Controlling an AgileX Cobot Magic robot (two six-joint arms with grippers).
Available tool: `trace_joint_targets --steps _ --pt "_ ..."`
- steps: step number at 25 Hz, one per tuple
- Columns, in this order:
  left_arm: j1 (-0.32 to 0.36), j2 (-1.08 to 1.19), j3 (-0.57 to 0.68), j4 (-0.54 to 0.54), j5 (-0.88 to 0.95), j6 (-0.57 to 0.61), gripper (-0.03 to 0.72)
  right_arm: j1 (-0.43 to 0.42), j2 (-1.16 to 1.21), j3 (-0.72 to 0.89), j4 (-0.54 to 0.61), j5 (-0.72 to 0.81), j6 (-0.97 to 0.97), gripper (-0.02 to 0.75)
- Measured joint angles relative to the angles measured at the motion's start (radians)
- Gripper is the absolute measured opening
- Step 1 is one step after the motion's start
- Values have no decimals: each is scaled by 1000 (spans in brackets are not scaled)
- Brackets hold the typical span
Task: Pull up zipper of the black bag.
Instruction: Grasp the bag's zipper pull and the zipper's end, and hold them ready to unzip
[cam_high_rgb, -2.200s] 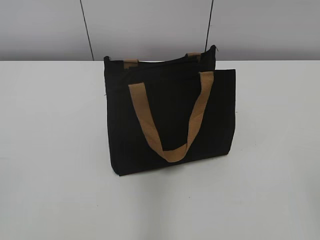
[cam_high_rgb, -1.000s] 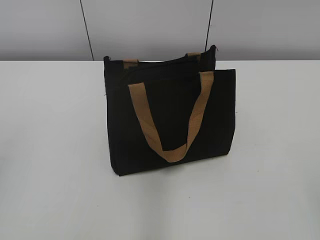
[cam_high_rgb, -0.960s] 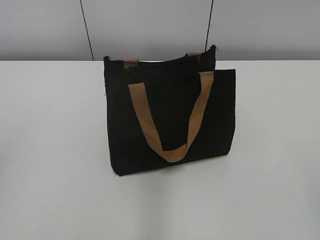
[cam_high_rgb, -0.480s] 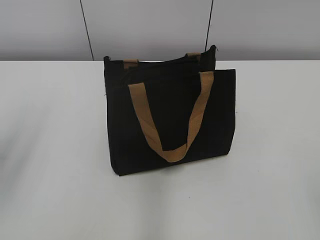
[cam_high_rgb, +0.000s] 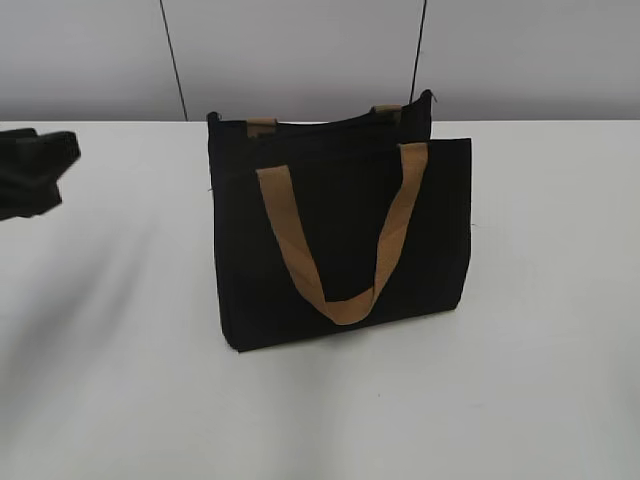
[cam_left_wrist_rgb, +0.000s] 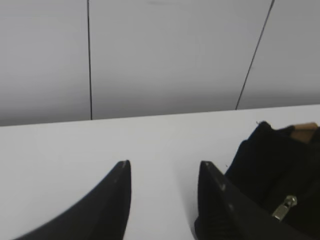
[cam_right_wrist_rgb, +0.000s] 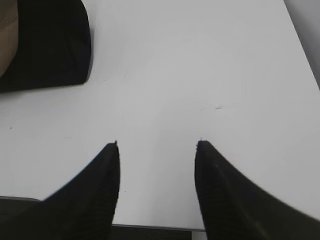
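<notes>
The black bag (cam_high_rgb: 340, 235) stands upright in the middle of the white table, its tan strap handle (cam_high_rgb: 340, 240) hanging down the front. In the left wrist view the bag's end (cam_left_wrist_rgb: 280, 170) is at the right, with the small silver zipper (cam_left_wrist_rgb: 284, 207) on it. My left gripper (cam_left_wrist_rgb: 162, 167) is open and empty, left of the bag; it shows at the left edge of the exterior view (cam_high_rgb: 35, 170). My right gripper (cam_right_wrist_rgb: 157, 145) is open and empty above the table near its front edge, with a bag corner (cam_right_wrist_rgb: 50, 45) at the upper left.
The white table (cam_high_rgb: 540, 380) stretches around the bag. A grey panelled wall (cam_high_rgb: 300, 50) stands behind it. The table's front edge (cam_right_wrist_rgb: 150, 227) shows in the right wrist view.
My left gripper has come into the exterior view at the left edge. The bag has not moved.
</notes>
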Motion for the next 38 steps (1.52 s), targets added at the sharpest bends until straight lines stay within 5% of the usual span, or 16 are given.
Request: trace_joint_targets --steps 16,26,38 --pt "-39 574 2 331 -457 -64 335 0 0 0 0 0 0 382" --pt "-39 671 -107 519 -378 -46 335 0 0 0 0 0 0 382" --pt "-39 745 -186 516 -378 -45 335 0 0 0 0 0 0 382"
